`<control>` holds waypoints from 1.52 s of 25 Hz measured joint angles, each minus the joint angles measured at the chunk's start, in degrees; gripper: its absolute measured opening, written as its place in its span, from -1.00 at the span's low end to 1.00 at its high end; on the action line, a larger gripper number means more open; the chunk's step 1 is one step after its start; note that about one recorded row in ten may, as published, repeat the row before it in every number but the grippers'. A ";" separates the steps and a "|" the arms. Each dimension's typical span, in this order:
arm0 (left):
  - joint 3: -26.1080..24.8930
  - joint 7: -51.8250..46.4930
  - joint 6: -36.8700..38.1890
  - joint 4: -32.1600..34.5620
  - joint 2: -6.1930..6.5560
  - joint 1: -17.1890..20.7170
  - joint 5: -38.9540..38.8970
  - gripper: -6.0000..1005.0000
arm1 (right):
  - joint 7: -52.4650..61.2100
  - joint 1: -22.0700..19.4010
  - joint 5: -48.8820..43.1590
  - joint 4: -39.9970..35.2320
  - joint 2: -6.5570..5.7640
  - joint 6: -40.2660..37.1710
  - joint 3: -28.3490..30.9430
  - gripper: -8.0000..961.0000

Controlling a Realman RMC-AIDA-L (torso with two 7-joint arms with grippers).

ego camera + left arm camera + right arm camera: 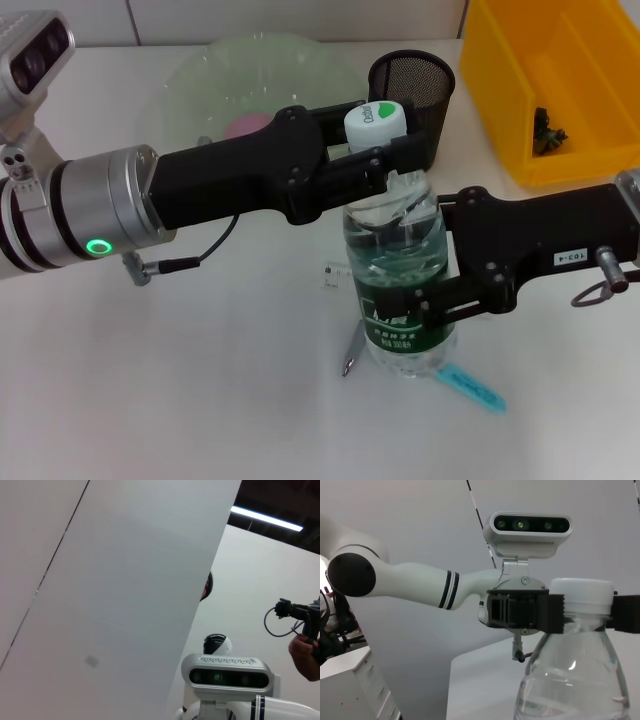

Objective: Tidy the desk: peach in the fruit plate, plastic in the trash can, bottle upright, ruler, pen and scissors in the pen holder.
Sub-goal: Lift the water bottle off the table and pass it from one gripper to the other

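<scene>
A clear water bottle (398, 255) with a white cap and green label is held upright above the white desk. My left gripper (385, 160) is shut on its neck just under the cap. My right gripper (432, 262) is closed around its body at the label. The right wrist view shows the bottle (575, 680) and the left gripper's black fingers (520, 612) clamping the neck. A pink peach (245, 125) lies in the green translucent fruit plate (200, 70). The black mesh pen holder (412, 75) stands behind the bottle.
A yellow bin (560, 90) with something dark inside stands at the back right. A blue object (470, 387), a grey pointed tip (350, 352) and a small clear marked piece (335, 275) lie on the desk below the bottle. The left wrist view shows walls and my right arm with its wrist camera.
</scene>
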 joint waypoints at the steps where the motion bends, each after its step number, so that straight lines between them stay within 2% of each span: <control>1: 0.00 -0.07 0.01 0.23 0.00 0.09 0.24 -0.11 | -0.01 0.00 0.00 0.04 -0.01 0.02 -0.12 0.72; 20: -0.45 0.19 1.06 3.35 0.26 1.04 2.41 -0.11 | 1.60 -0.76 0.02 0.00 -0.74 -2.03 0.44 0.72; 25: -0.60 0.49 1.12 3.53 0.55 1.19 2.74 -0.11 | 1.85 -1.06 -0.45 -0.04 -0.94 -5.59 3.47 0.72; 32: -0.88 0.05 0.89 6.29 0.86 1.97 3.70 -0.11 | 1.84 -3.28 -0.81 0.14 -2.04 -7.39 8.05 0.72; 38: -0.55 0.44 0.82 6.41 0.54 1.64 3.79 -0.11 | 1.73 -3.31 -1.44 0.53 -1.69 -7.19 8.74 0.72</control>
